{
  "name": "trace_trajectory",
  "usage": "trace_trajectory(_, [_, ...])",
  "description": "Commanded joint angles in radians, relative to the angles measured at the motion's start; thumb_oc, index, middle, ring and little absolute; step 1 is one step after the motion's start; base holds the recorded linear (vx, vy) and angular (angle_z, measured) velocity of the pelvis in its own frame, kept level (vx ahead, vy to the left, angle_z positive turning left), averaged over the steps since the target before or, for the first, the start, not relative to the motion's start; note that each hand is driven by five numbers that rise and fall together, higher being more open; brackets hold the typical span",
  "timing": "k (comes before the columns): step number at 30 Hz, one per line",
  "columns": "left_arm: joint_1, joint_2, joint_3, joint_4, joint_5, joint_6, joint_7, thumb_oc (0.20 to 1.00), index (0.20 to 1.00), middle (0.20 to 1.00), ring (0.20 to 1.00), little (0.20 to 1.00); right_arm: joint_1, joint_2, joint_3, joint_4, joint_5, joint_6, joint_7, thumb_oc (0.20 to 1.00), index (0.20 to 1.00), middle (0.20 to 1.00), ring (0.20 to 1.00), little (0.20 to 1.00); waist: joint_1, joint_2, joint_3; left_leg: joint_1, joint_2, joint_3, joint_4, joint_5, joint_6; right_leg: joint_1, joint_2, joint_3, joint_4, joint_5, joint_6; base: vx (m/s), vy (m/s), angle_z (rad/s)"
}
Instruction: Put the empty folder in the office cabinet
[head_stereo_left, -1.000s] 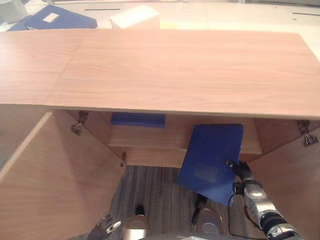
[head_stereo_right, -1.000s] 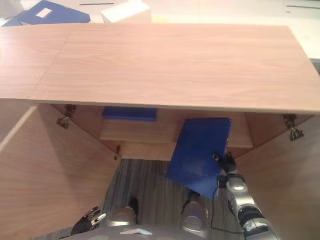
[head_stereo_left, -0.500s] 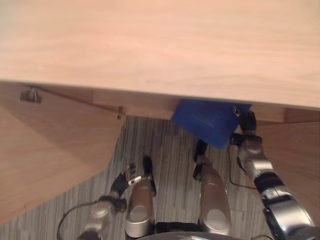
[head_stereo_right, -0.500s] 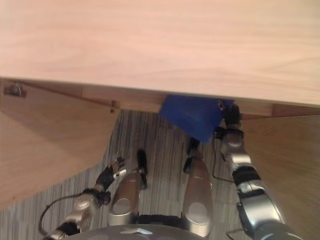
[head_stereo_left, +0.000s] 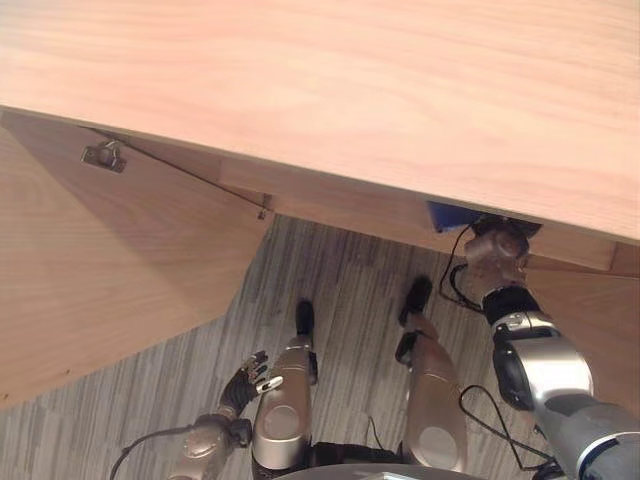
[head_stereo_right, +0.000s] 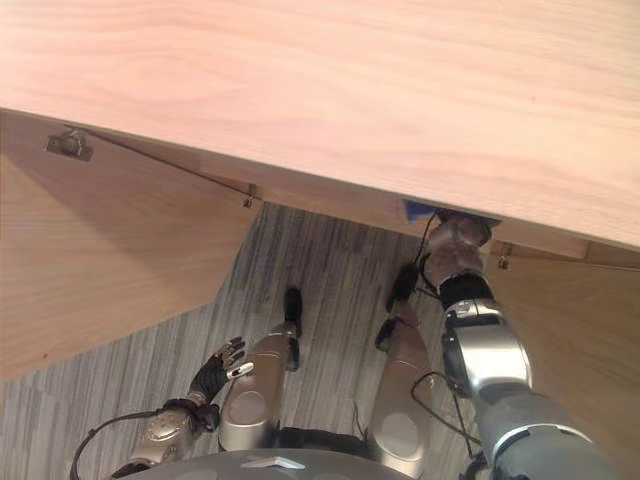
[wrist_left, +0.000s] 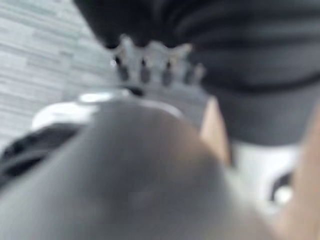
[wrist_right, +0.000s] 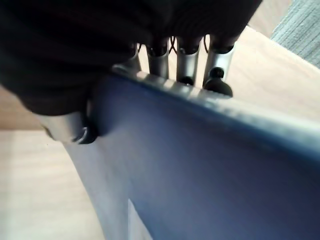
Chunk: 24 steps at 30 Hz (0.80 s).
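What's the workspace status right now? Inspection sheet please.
Surface: wooden cabinet top spans the upper head views.
Job's things: blue folder pinched in the right hand, almost wholly under the cabinet top; a blue corner shows.
Clutter: nothing seen.
Hands: right hand thumb on one face of the folder, fingers on the other; left hand low over the floor, fingers relaxed, holding nothing.
Cables: thin black ones along both arms.
Surroundings: open cabinet door with a hinge; striped grey carpet.
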Motion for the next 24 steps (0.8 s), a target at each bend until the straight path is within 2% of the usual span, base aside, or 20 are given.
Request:
trace_trajectory(1, [0.073,0.010,-0.079,-0.042,-0.043,-0.002,0.005,1.000,1.000,1.000,1.000,1.000,-0.024,-0.089,-0.010,0.015,0.070,-0.098,-0.079,0.200,0.200,0.200,0.200,0.200,0.018,0.032,-0.055,-0.011,0.015,-0.049,0.121,-0.139,0.067,-0.032,-0.057,0.077,-0.048,0.014,0.117,0.00,0.000,0.00])
trace_trajectory(5, [0.057,0.016,-0.086,-0.044,-0.062,0.021,0.004,1.000,1.000,1.000,1.000,1.000,-0.083,-0.107,-0.026,0.059,0.166,-0.129,-0.082,0.200,0.200,0.200,0.200,0.200,0.038,0.035,-0.055,-0.043,0.023,-0.062,0.122,-0.132,0.065,-0.037,-0.052,0.067,-0.048,0.002,0.117,0.04,-0.041,0.06])
trace_trajectory(8, [0.050,0.021,-0.086,-0.047,-0.077,0.041,0.009,1.000,1.000,1.000,1.000,1.000,-0.121,-0.121,-0.038,0.080,0.270,-0.167,-0.046,0.200,0.200,0.200,0.200,0.200,0.048,0.025,-0.055,-0.098,0.026,-0.077,0.134,-0.118,0.064,-0.056,-0.047,0.062,-0.044,-0.005,0.111,0.03,-0.064,0.16])
trace_trajectory(13, [0.039,0.029,-0.091,-0.059,-0.102,0.062,0.019,1.000,1.000,1.000,1.000,1.000,-0.167,-0.144,-0.041,0.087,0.376,-0.203,0.013,0.200,0.200,0.200,0.200,0.200,0.059,0.026,-0.055,-0.163,0.029,-0.095,0.174,-0.123,0.064,-0.079,-0.039,0.054,-0.023,-0.028,0.103,0.03,-0.043,0.14])
trace_trajectory(16, [0.026,0.035,-0.078,-0.048,-0.129,0.073,0.032,1.000,1.000,1.000,1.000,1.000,-0.240,-0.169,-0.021,0.096,0.401,-0.165,0.047,0.200,0.200,0.200,0.200,0.200,0.069,0.021,-0.055,-0.290,0.016,-0.126,0.290,-0.150,0.073,-0.154,-0.043,0.059,0.057,-0.062,0.092,0.04,-0.090,0.08])
trace_trajectory(17, [0.023,0.038,-0.069,-0.042,-0.144,0.078,0.029,1.000,1.000,1.000,1.000,1.000,-0.260,-0.171,-0.007,0.096,0.465,-0.156,0.058,0.200,0.200,0.200,0.200,0.200,0.072,0.018,-0.055,-0.325,0.015,-0.133,0.319,-0.159,0.076,-0.175,-0.041,0.060,0.075,-0.071,0.087,0.05,-0.089,0.10])
trace_trajectory(20, [0.021,0.045,-0.035,-0.032,-0.145,0.091,0.013,1.000,1.000,1.000,1.000,1.000,-0.284,-0.197,0.017,0.095,0.547,-0.112,0.108,0.200,0.200,0.200,0.200,0.200,0.076,0.012,-0.055,-0.407,0.015,-0.145,0.376,-0.169,0.081,-0.223,-0.035,0.058,0.109,-0.087,0.075,0.04,-0.109,0.13])
trace_trajectory(24, [0.031,0.049,0.001,-0.002,-0.152,0.088,-0.018,1.000,1.000,1.000,1.000,1.000,-0.324,-0.236,0.052,0.094,0.575,-0.090,0.111,0.200,0.200,0.200,0.200,0.200,0.080,0.013,-0.055,-0.488,0.015,-0.153,0.438,-0.176,0.086,-0.270,-0.030,0.054,0.157,-0.109,0.061,0.04,-0.077,0.01])
